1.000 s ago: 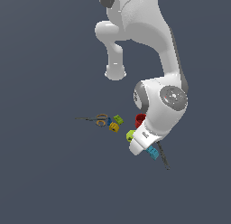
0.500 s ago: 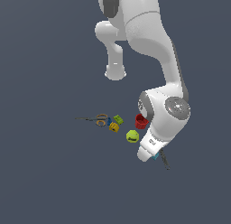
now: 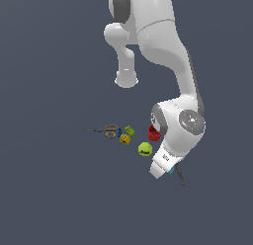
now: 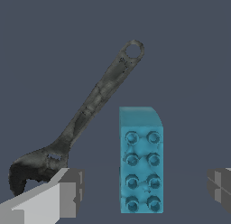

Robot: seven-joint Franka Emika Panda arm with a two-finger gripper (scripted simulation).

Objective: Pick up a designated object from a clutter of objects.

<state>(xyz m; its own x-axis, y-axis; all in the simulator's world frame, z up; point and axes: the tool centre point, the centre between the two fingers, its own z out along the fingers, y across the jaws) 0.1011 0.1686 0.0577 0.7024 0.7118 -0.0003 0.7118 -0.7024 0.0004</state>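
Note:
The designated object, a cyan studded brick (image 4: 140, 162), lies flat on the dark floor between my two fingers. My gripper (image 4: 143, 188) is open, with one grey finger (image 4: 67, 191) on one side of the brick and the other finger (image 4: 221, 184) well clear on the opposite side. Neither touches it. In the exterior view only a sliver of the brick (image 3: 171, 171) shows under my hand, at the right end of the clutter of objects. A dark wrench (image 4: 85, 114) lies beside the brick, apart from it.
In the exterior view the wrench (image 3: 180, 176) pokes out right of my hand. A tennis ball (image 3: 145, 149), red cup (image 3: 153, 133), yellow block (image 3: 125, 139), green block (image 3: 129, 131) and scissors (image 3: 106, 130) sit further left.
The arm has come down and shifted slightly toward the exterior view's right, bringing my hand low over the brick. The objects have not moved.

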